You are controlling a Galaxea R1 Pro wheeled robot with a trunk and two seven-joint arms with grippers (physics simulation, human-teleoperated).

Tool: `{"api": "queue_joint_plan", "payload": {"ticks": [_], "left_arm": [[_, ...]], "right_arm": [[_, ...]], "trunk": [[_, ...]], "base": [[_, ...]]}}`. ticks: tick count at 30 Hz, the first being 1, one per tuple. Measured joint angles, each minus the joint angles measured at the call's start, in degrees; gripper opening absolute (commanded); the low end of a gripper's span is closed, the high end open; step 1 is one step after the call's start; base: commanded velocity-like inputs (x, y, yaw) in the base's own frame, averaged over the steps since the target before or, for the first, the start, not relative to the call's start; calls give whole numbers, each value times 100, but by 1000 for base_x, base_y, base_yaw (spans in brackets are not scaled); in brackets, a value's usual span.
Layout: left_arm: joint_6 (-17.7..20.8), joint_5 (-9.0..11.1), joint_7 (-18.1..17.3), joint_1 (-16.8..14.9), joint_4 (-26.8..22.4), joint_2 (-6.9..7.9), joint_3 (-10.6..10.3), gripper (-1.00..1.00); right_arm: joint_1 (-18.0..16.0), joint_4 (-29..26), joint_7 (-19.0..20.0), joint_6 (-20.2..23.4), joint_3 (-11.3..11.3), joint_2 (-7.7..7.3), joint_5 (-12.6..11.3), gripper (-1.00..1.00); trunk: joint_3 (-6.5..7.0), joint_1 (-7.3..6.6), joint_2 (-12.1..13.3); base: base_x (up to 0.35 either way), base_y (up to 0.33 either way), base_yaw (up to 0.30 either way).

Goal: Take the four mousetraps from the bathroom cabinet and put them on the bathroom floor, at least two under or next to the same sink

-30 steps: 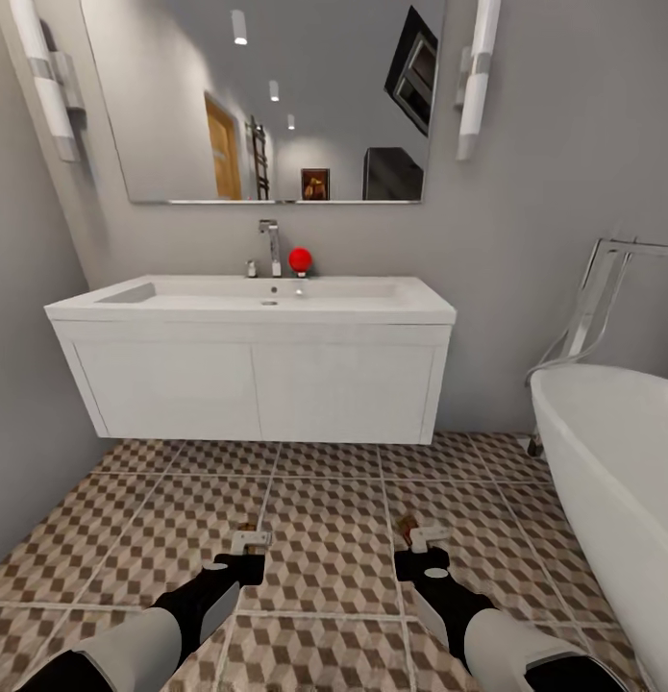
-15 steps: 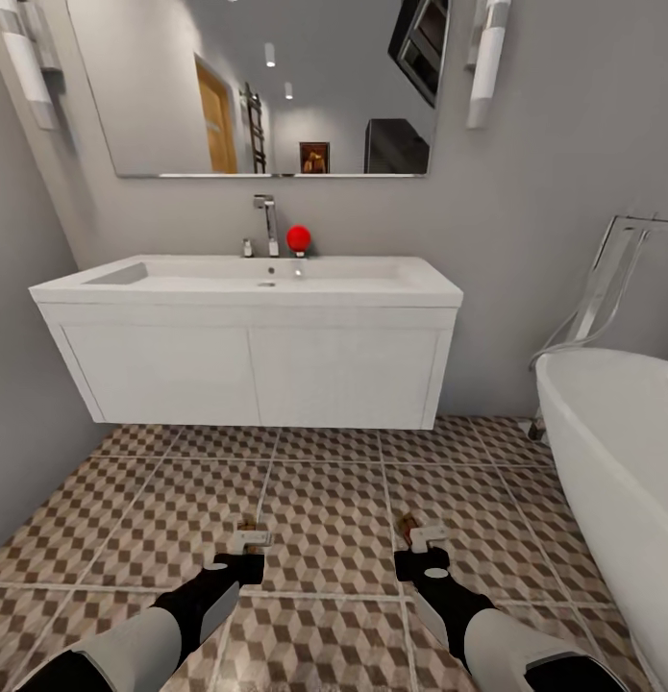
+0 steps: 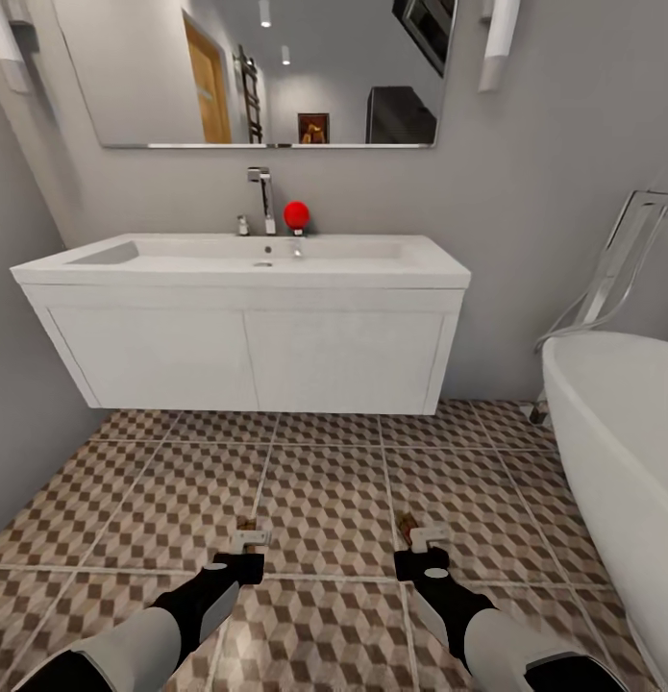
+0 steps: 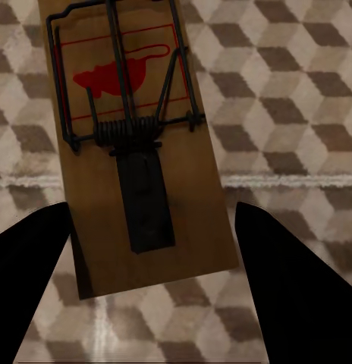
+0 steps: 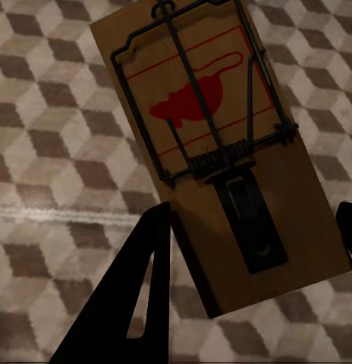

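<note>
Left wrist view: mousetrap (image 4: 138, 152) between gripper (image 4: 153, 258) fingers.

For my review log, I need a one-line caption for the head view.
Both grippers, left and right, each carry a mousetrap over the patterned bathroom floor before a white wall-hung sink unit.

Sink unit (image 3: 247, 356) at 12 o'clock on back wall, tub (image 3: 612, 432) at 3, bathroom floor (image 3: 324, 500) betw. them.

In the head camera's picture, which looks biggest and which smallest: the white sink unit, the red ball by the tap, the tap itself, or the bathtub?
1. White sink unit, largest.
2. Bathtub, cut off by the picture's edge, so unsure.
3. Tap.
4. Red ball, smallest.
</note>
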Motion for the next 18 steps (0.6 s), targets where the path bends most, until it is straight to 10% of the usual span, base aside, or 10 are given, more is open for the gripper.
{"api": "queue_joint_plan", "payload": {"ticks": [18], "left_arm": [[0, 0, 0, 1, -3, 7, 0, -100]], "right_arm": [[0, 0, 0, 0, 2, 0, 0, -100]], "trunk": [[-399, 46, -24]], "base": [[0, 0, 0]]}}
